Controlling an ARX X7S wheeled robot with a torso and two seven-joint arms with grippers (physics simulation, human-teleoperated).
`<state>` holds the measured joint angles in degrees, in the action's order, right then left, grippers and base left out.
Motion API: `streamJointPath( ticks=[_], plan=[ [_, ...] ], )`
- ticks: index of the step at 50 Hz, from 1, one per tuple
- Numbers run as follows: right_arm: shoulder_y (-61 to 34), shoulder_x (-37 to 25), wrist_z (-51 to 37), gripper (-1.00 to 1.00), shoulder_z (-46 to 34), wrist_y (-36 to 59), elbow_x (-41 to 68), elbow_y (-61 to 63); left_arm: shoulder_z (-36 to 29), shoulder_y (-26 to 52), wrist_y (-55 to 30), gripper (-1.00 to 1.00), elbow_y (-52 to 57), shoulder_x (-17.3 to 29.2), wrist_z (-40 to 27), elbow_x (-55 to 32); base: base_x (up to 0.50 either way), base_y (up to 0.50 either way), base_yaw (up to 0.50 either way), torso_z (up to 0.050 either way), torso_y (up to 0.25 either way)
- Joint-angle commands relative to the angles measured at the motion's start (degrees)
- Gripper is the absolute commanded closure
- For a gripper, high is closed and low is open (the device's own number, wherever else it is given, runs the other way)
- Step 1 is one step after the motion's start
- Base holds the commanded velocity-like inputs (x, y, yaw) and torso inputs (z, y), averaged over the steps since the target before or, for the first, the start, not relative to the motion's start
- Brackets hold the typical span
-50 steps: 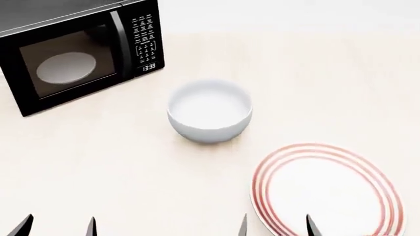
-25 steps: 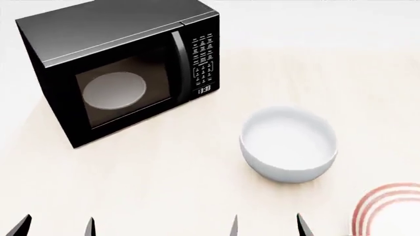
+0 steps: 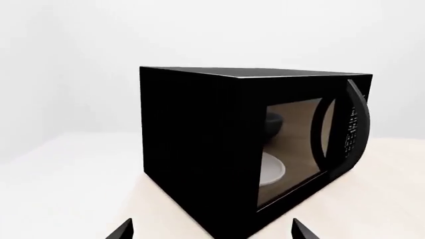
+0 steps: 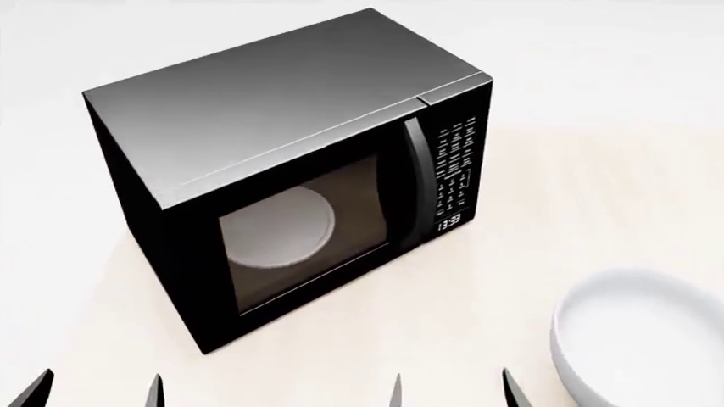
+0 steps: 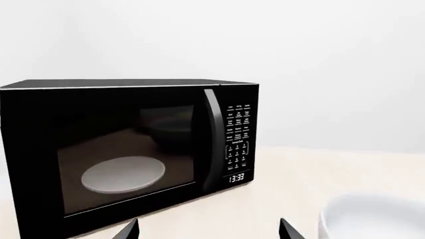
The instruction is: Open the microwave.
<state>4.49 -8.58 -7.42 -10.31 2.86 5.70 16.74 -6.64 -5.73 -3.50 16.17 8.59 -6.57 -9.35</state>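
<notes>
The microwave (image 4: 283,178) is a black box with a grey top, standing on the pale table with its door shut. Its vertical handle (image 4: 414,178) runs beside the button panel (image 4: 457,165), whose clock reads 13:33. A white turntable (image 4: 277,227) shows through the glass. My left gripper (image 4: 97,392) is open and empty at the bottom left, in front of the microwave's left corner (image 3: 199,149). My right gripper (image 4: 450,392) is open and empty, in front of the microwave's door (image 5: 126,159) and handle (image 5: 214,144).
A white bowl (image 4: 645,339) sits on the table (image 4: 588,195) to the right of the microwave, near my right gripper; it also shows in the right wrist view (image 5: 371,216). A pale wall rises behind the table.
The view has shifted left and closer: the microwave now sits larger in the middle, the bowl has slid to the right edge, and the red-striped plate has left the view.
</notes>
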Motion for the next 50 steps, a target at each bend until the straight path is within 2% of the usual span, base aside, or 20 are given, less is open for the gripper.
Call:
streamJointPath(
  ticks=[1,16,26,38,50],
  plan=[
    [-0.42,-0.36,-0.27,-1.0,-0.62,-0.55,0.57,-1.23,-0.58,0.08,0.25,-1.0,-0.21,0.49,-0.43,-0.38,0.46,0.37,0.0,0.0,0.0],
    [-0.86,-0.69,-0.79,-1.0,-1.32,-0.46,1.38,-1.5,-1.03,0.03,0.28,-1.0,0.05,1.05,-1.2,-0.88,0.48,0.07,0.0,0.0,0.0],
    [-4.6,-1.79,-0.43,-1.0,-0.18,5.29,5.18,1.61,-1.25,0.76,-1.27,-1.0,-0.08,1.23,-2.25,-1.08,0.0,0.0,0.0,0.0,0.0],
    [-8.62,-3.0,-0.74,-1.0,-0.72,8.47,4.64,1.43,-1.41,0.68,-1.05,-1.0,0.14,1.66,-2.7,-1.7,0.0,0.0,0.0,0.002,-0.162],
    [-17.99,-5.58,-0.16,-1.0,-1.49,18.67,4.56,3.75,-1.62,1.0,-1.16,-1.0,0.32,2.06,-3.09,-2.31,0.0,0.0,0.0,0.005,-0.162]
  ],
)
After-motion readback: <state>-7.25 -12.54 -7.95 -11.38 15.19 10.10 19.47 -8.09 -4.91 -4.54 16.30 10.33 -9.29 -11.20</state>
